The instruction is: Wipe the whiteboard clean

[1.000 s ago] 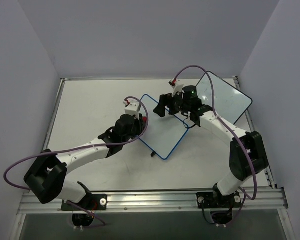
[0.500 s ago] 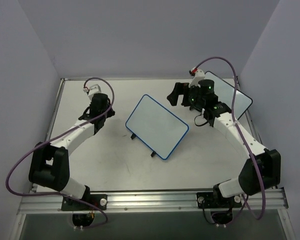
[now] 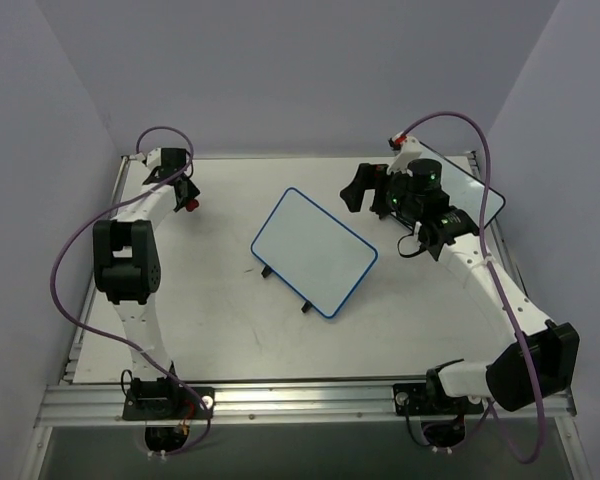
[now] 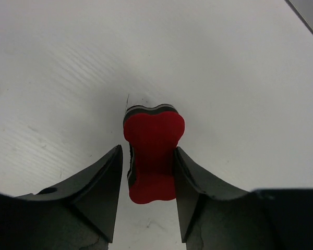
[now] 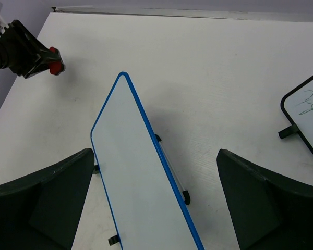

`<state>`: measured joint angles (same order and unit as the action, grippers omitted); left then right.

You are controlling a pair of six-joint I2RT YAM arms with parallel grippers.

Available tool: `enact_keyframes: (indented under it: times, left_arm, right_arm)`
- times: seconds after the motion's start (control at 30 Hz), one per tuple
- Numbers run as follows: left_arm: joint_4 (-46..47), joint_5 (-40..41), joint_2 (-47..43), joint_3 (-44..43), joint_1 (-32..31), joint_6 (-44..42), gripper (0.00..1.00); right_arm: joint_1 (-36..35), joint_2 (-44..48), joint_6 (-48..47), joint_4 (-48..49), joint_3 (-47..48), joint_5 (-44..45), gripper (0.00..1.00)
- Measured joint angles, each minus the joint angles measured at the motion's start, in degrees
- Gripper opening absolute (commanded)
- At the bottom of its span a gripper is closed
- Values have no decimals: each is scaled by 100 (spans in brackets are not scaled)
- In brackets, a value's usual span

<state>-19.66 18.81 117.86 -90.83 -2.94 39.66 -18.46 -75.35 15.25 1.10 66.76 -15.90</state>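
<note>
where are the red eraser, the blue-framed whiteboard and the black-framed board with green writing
red eraser (image 4: 152, 156): left wrist view, middle of its red face
blue-framed whiteboard (image 3: 315, 250): top external view, centre of the white surface
black-framed board (image 5: 309, 117): right wrist view, white surface by the green writing

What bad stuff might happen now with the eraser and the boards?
The red eraser sits in the left gripper at the far-left corner, while green writing shows on the black-framed board far right, so that writing may get missed. The open right gripper hovers near that propped board and might knock it.
</note>
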Motion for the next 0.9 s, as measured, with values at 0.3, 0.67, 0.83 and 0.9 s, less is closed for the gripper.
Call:
enact_keyframes:
  times: [0.3, 0.67, 0.83, 0.9]
  left_arm:
    - [-603, -295, 728, -514, 118, -109, 68]
    - [-715, -437, 562, -584, 155, -160, 75]
    - [-758, -737, -236, -586, 153, -227, 75]
    - [-763, -1038, -699, -586, 127, -275, 77]
  right_arm:
    - [-39, 2, -13, -140, 13, 7, 100]
    - [-37, 2, -33, -341, 98, 11, 100]
    - [-37, 20, -33, -479, 251, 111, 100]
    - [-37, 63, -24, -544, 304, 162, 100]
